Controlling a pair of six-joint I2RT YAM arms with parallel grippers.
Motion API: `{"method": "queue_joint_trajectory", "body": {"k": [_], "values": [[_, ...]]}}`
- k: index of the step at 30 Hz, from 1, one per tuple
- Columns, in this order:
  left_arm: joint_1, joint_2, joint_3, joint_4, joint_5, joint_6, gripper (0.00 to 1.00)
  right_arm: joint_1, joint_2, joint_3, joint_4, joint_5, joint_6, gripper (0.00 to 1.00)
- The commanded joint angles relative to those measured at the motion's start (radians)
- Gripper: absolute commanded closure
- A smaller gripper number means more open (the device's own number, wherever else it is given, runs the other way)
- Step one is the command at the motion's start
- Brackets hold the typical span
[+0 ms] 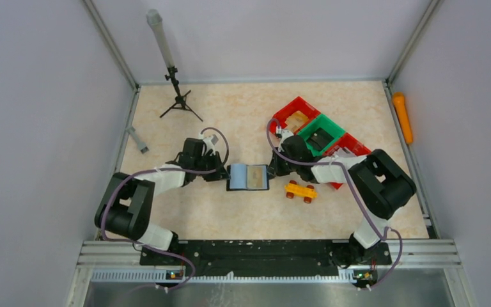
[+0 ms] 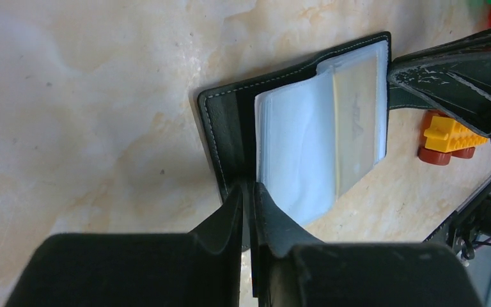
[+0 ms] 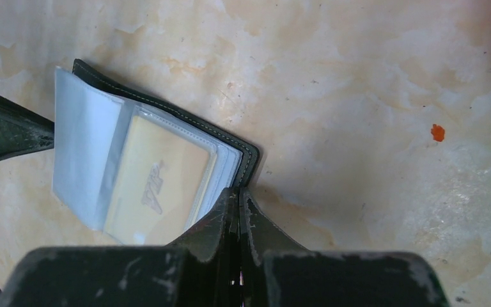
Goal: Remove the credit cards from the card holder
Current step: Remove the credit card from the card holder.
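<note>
We pinch the holder [image 1: 248, 177] at both ends, left tool [image 2: 248, 195] and right tool [image 3: 238, 198] each clamped on its edge, spreading it flat on the worktop [image 1: 230, 217] so its sleeved card [image 3: 156, 185] is exposed.

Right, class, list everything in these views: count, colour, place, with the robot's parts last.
card holder: one, black, open at centre
card: one, tan, in its clear sleeve
toy car: one, yellow-orange, right of the holder
bins: three, red, green, red, far right
tripod: one, black, far left
stick: one, orange, right rim
grey piece: one, left side
left gripper: black, shut on holder's left edge
right gripper: black, shut on holder's right edge
</note>
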Motion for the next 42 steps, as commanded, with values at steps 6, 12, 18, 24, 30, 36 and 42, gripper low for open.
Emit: {"method": "queue_joint_trajectory", "body": {"k": [6,12,18,24,30,36,42], "values": [[-0.047,-0.282,-0.083,0.038,-0.122,0.055,0.65,0.014,-0.061,-0.035,0.069,-0.043,0.028,1.00],[-0.198,-0.320,-0.054,-0.007,-0.299,0.136,0.45,0.014,-0.066,-0.039,0.085,-0.056,0.035,1.00],[-0.260,-0.201,0.010,-0.055,-0.286,0.169,0.39,0.014,-0.066,-0.009,0.010,-0.027,0.027,0.65],[-0.260,-0.093,0.053,-0.064,-0.230,0.155,0.44,0.014,-0.111,0.006,-0.120,0.033,0.017,0.26],[-0.259,-0.123,0.042,-0.056,-0.233,0.152,0.44,0.018,-0.125,0.007,-0.211,0.015,0.014,0.40],[-0.259,-0.127,0.044,-0.060,-0.225,0.154,0.47,0.024,-0.066,0.028,-0.179,-0.045,0.037,0.79],[-0.258,-0.143,0.039,-0.054,-0.198,0.148,0.46,0.024,-0.113,0.025,-0.157,-0.096,0.072,1.00]]}}
